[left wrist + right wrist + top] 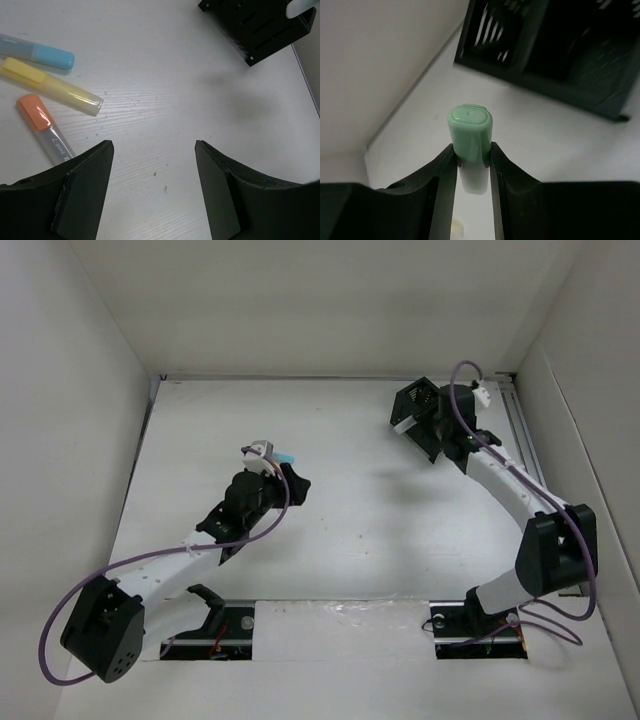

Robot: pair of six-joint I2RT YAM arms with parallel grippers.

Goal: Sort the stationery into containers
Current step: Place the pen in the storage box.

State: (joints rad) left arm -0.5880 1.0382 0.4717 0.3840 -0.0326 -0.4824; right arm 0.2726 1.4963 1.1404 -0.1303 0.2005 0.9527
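Note:
My right gripper is shut on a green-capped highlighter and holds it upright, off the table, just short of the black mesh organizer. In the top view that gripper sits at the back right beside the organizer. My left gripper is open and empty over bare table. To its left lie a pale blue marker, a yellow marker and an orange-capped marker. In the top view the left gripper is just below these markers.
White walls close the table in at the back and both sides, and the back wall runs close behind the organizer. The organizer also shows at the top right of the left wrist view. Purple cables trail from both arms.

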